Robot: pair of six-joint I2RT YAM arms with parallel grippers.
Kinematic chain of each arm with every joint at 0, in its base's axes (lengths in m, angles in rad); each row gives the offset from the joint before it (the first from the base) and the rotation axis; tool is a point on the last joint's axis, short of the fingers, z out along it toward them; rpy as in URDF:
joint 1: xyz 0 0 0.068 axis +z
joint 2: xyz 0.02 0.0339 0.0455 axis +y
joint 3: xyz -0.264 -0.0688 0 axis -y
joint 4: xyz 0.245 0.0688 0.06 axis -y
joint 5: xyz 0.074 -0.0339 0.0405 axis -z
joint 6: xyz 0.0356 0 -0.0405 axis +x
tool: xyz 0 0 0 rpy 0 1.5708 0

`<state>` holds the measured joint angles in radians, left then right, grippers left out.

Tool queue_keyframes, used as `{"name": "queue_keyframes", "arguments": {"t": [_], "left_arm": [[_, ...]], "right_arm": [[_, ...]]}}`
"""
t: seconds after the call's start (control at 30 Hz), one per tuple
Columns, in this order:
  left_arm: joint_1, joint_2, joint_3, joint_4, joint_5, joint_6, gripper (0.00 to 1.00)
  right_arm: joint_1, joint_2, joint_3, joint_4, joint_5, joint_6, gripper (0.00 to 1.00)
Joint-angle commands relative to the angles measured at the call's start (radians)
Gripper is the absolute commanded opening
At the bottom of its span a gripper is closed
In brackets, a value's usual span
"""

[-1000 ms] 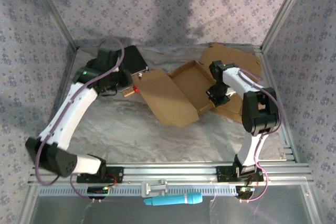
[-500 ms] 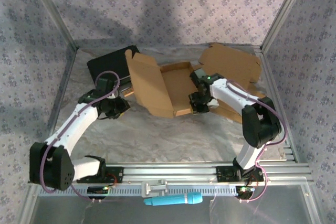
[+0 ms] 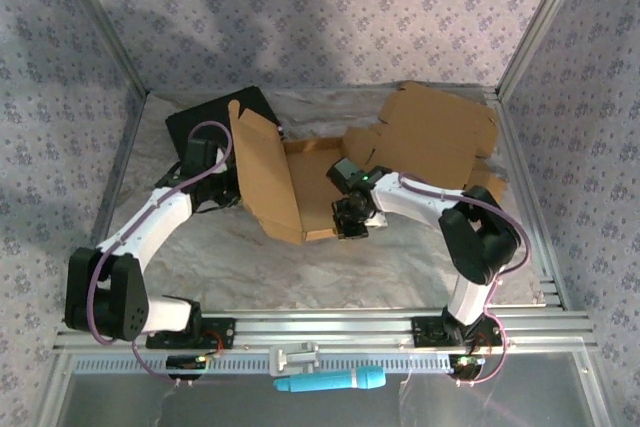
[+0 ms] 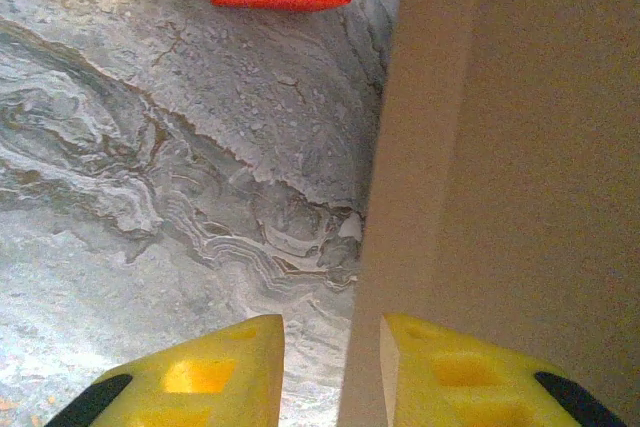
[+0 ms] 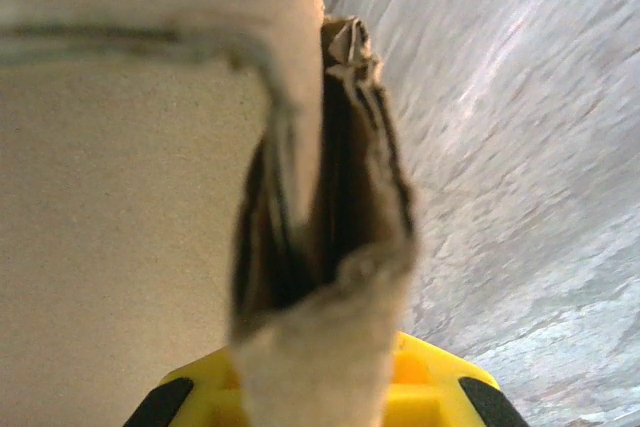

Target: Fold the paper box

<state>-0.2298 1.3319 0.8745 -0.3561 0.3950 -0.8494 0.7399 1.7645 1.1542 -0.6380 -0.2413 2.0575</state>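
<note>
Paper box (image 3: 312, 185) at mid-frame in the top view, tray open upward, its left side panel (image 3: 262, 172) tipped up steeply. Right gripper (image 3: 350, 215) pinched hard on the doubled near wall (image 5: 310, 357) of the box, cardboard squeezed between the yellow fingers in the right wrist view. Left gripper (image 4: 330, 337) narrowly parted, apparently holding nothing; panel edge in the gap, close against one finger (image 4: 470, 367), bare table (image 4: 150, 197) beside the other.

Likely step: raising that panel over the tray. Best done by keeping the right pinch fixed as an anchor, pressing the panel's outer face low near the crease, and pushing toward frame right in a slow arc. Otherwise, risk of the whole box skidding or the panel springing back.

Against a second ago: box dragged to the left, away from the loose cardboard sheet (image 3: 440, 132) at upper right. Panel flat then, nearly upright now. Left arm lowered beside the black slab (image 3: 200, 127), fingers slightly narrower.
</note>
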Motion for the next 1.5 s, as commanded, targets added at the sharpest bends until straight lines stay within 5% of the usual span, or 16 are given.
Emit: {"name": "queue_keyframes", "arguments": {"t": [0.0,0.1,0.3,0.5,0.67,0.83,1.0,1.27,1.47], "left_arm": [[0.003,0.021,0.032,0.019,0.039,0.019,0.31],[0.003,0.033,0.042,0.012,0.034,0.032,0.31],[0.003,0.071,0.069,-0.01,0.016,0.06,0.31],[-0.002,0.097,0.108,-0.028,0.016,0.081,0.31],[-0.027,0.125,0.161,-0.052,0.001,0.101,0.32],[-0.042,0.157,0.205,-0.078,-0.012,0.121,0.32],[-0.047,0.173,0.22,-0.08,-0.013,0.123,0.32],[-0.057,0.195,0.244,-0.088,-0.021,0.126,0.32],[-0.059,0.203,0.258,-0.095,-0.022,0.13,0.32]], "right_arm": [[0.029,0.055,0.027,0.068,-0.053,0.074,0.01],[0.039,0.096,0.087,0.045,-0.088,0.058,0.1],[0.05,0.105,0.136,0.012,-0.09,0.043,0.48],[0.045,0.047,0.213,-0.099,-0.039,-0.055,0.62],[0.009,0.0,0.342,-0.194,0.074,-0.328,0.63],[-0.006,-0.033,0.541,-0.165,0.203,-0.86,0.66],[0.026,-0.032,0.678,-0.092,0.127,-1.227,0.74],[0.043,0.074,0.854,-0.168,-0.048,-1.409,0.76],[0.052,0.225,1.035,-0.318,-0.069,-1.421,0.68]]}}
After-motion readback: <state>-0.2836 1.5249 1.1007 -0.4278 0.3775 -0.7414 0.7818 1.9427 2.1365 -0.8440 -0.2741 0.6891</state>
